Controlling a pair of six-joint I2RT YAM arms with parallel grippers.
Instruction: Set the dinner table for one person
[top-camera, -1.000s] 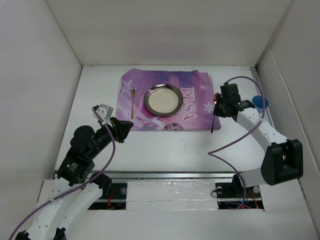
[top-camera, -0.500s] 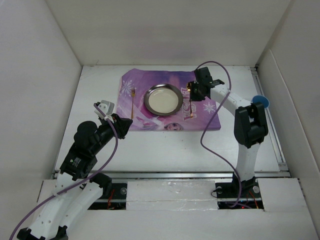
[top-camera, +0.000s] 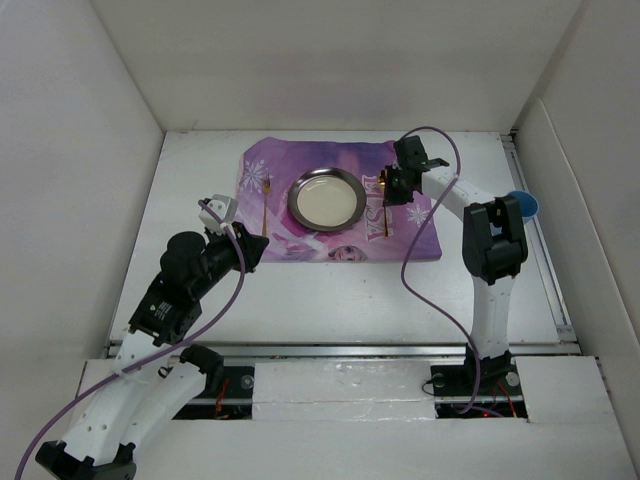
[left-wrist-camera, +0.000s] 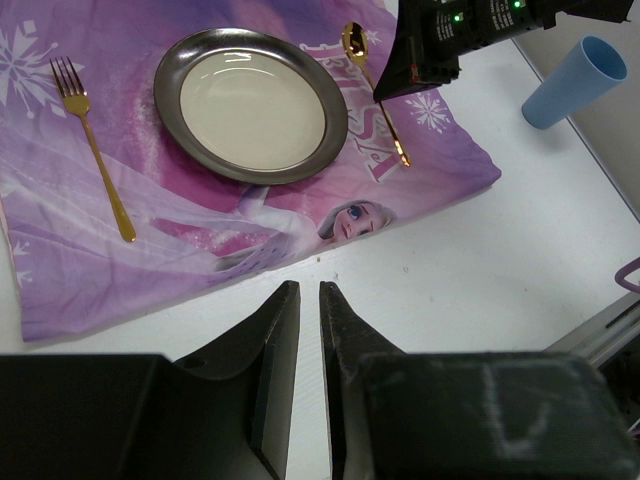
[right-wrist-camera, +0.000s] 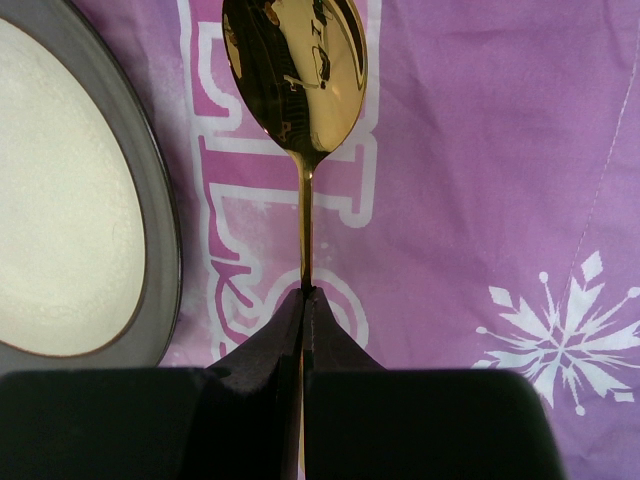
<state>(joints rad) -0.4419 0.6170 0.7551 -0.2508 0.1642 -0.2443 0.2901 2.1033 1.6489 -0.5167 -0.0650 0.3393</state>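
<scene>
The left pincer (top-camera: 255, 243) hung over the bare white table (top-camera: 330, 300), just short of the near edge of the purple mat (top-camera: 400, 235). Its fingers (left-wrist-camera: 283, 330) were drawn together with only a slit between them and nothing in it. Ahead of it and to its left, a gold fork (left-wrist-camera: 95, 150) lay on the mat, tines pointing away. Straight ahead, well clear of its tips, sat a round metal plate (left-wrist-camera: 337, 105) with a pale centre, between the fork and a gold spoon (left-wrist-camera: 353, 40).

The right pincer (top-camera: 388, 190) was over the right half of the mat, just beside the plate. Its fingers (right-wrist-camera: 270, 340) were pinched tight on the spoon's handle, the bowl (right-wrist-camera: 295, 70) reaching out past the tips over the white letters. The plate's rim (right-wrist-camera: 165, 240) lay close on the left of those tips, and a white snowflake (right-wrist-camera: 560, 340) on their right. Whether the spoon touched the mat could not be told.

Well off to this pincer's right, beyond the mat's edge, a blue cup (top-camera: 522, 205) stood on the table by the wall.

The table spread under both pincers and showed bare around the mat.
</scene>
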